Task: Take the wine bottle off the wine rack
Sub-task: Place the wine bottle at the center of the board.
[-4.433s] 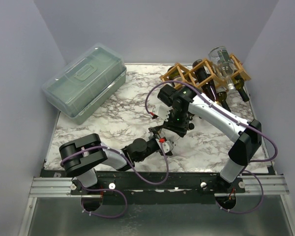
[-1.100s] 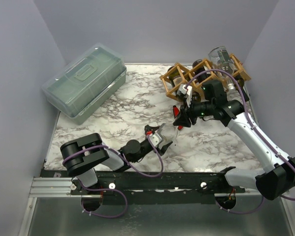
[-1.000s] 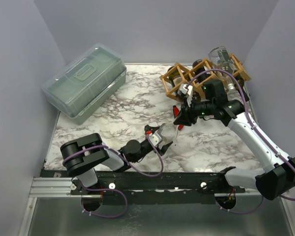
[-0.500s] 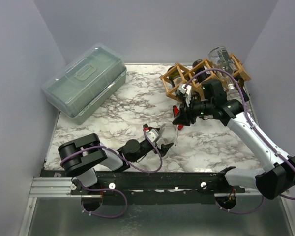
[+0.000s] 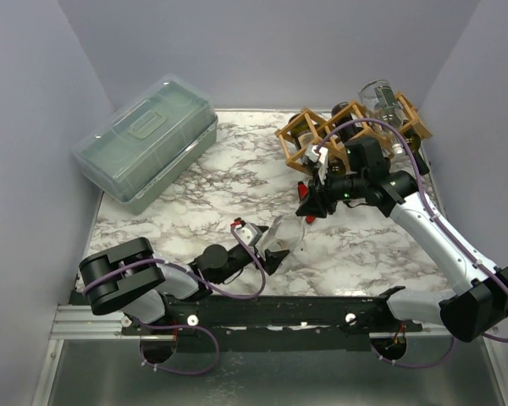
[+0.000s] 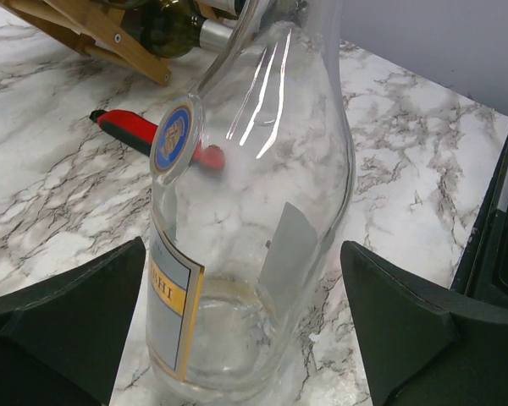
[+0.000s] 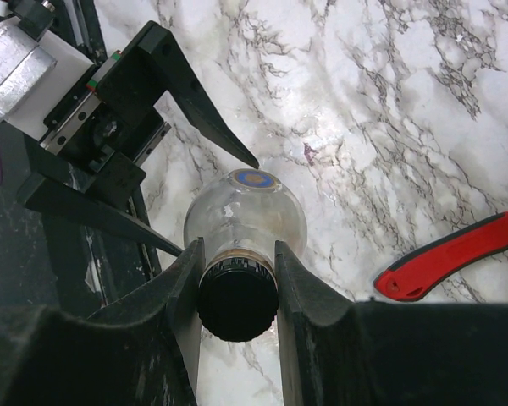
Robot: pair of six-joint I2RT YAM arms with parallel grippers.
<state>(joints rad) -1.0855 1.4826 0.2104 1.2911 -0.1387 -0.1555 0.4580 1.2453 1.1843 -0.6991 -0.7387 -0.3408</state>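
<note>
A clear glass wine bottle (image 6: 254, 211) with a blue-and-yellow label stands with its base on the marble table. It also shows in the top view as the bottle (image 5: 286, 233). My right gripper (image 7: 237, 272) is shut on its black-capped neck from above, seen in the top view as the right gripper (image 5: 310, 209). My left gripper (image 6: 242, 245) is open, with one black finger on each side of the bottle's base and a gap on both sides. The wooden wine rack (image 5: 349, 128) stands at the back right with several other bottles in it.
A red utility knife (image 7: 453, 258) lies on the marble just beyond the bottle, also seen as the knife (image 6: 140, 135). A translucent green lidded box (image 5: 148, 139) sits at the back left. Grey walls close in the table on three sides.
The left jaws have stayed wide open, and the left arm has drawn back toward the near left. The right gripper has closed on the neck.
</note>
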